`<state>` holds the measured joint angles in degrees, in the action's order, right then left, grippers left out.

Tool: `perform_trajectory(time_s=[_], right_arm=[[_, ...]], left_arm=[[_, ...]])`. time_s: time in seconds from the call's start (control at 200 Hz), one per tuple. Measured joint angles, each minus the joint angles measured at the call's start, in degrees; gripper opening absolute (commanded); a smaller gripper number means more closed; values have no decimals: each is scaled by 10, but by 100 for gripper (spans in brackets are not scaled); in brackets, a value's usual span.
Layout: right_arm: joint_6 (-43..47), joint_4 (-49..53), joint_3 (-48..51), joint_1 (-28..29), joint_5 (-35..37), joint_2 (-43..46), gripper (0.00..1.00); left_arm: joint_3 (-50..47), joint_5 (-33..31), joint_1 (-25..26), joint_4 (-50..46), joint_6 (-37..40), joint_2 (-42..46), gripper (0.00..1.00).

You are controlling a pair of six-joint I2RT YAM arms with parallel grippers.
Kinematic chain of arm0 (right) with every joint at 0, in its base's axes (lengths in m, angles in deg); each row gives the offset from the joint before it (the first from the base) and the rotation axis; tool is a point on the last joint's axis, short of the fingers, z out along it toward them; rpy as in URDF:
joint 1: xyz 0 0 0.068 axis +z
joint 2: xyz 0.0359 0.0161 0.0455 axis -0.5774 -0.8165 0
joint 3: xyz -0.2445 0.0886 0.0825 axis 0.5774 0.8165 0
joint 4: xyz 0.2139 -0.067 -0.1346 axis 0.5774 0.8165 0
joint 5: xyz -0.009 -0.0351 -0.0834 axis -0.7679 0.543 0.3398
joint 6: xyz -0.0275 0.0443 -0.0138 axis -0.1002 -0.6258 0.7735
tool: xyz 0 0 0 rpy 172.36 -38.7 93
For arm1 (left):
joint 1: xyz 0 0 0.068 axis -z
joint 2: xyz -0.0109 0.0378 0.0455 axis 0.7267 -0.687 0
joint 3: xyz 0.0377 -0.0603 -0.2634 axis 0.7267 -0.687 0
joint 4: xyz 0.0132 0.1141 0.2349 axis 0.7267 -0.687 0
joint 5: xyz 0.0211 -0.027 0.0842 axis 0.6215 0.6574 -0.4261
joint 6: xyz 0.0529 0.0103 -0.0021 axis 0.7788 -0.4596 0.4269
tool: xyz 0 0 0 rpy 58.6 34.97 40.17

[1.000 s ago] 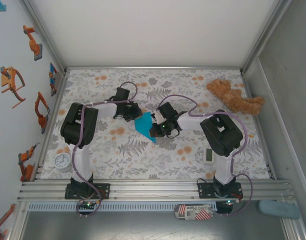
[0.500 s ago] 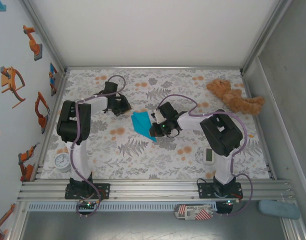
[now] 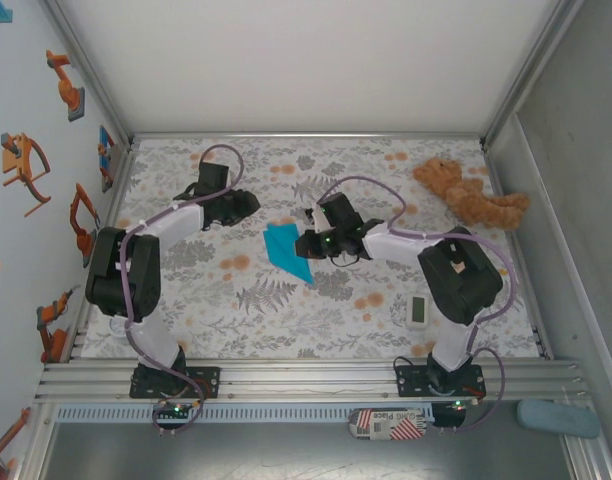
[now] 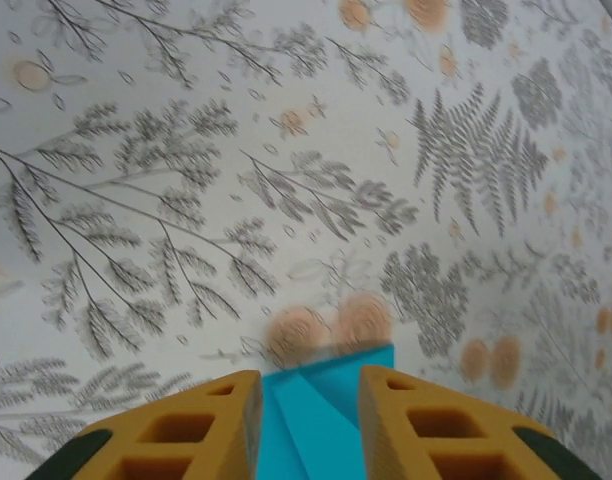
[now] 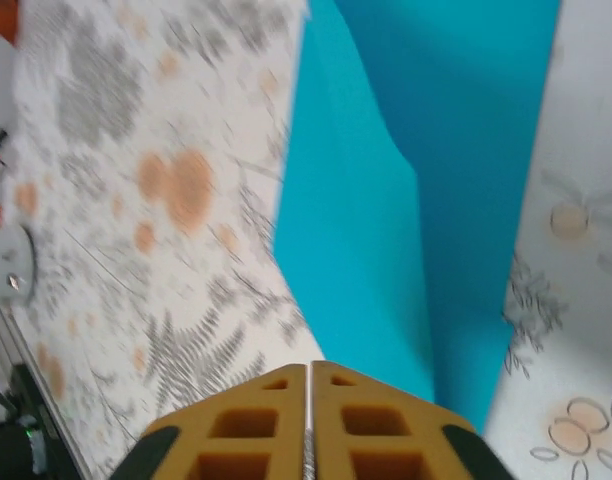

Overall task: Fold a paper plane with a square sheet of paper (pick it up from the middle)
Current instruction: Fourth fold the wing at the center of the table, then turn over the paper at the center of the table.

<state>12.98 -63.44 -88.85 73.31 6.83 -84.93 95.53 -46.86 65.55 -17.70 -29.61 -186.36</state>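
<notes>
The paper plane (image 3: pixel 284 250) is a folded cyan-blue sheet lying on the floral tablecloth in mid-table, its point toward the near side. My left gripper (image 3: pixel 248 205) hovers just off its far left corner with its jaws open. In the left wrist view the cyan paper (image 4: pixel 326 410) shows through the gap of the left gripper (image 4: pixel 308 385), untouched. My right gripper (image 3: pixel 306 243) sits at the paper's right edge. In the right wrist view the right gripper (image 5: pixel 308 368) has its yellow fingers pressed together, and the folded paper (image 5: pixel 426 180) spreads out beyond the tips.
A brown teddy bear (image 3: pixel 466 192) lies at the back right of the table. A small white timer (image 3: pixel 418 310) rests near the right arm's elbow. Aluminium frame rails run along the table's edges.
My left arm has drawn back to the left, away from the paper, and its jaws have parted. The right gripper has shifted slightly toward the back beside the paper.
</notes>
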Motion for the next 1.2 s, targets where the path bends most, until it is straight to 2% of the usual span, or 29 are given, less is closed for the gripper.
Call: perform_trajectory(time_s=[0.145, 0.3, 0.451, 0.666, 0.871, 1.047, 1.197], right_arm=[[-12, -28, 3, -9, 27, 20, 33], [-8, -39, 12, -23, 34, 3, 34], [10, -36, -6, -23, 19, -50, 33], [33, -32, -44, -23, -12, -96, 23], [52, -31, -67, -23, -28, -108, 0], [50, -53, -64, -30, -41, -99, 0], [20, -94, -45, -54, -59, -38, 0]], left_arm=[[-52, 1, 13, 24, -30, 42, 53], [-104, -6, 17, 44, -65, 77, 64], [-143, -24, 17, 59, -85, 106, 69], [-150, -37, 17, 67, -95, 124, 75], [-150, -36, 17, 69, -96, 134, 83], [-162, -33, 17, 75, -96, 172, 92], [-170, -3, 19, 90, -102, 226, 92]])
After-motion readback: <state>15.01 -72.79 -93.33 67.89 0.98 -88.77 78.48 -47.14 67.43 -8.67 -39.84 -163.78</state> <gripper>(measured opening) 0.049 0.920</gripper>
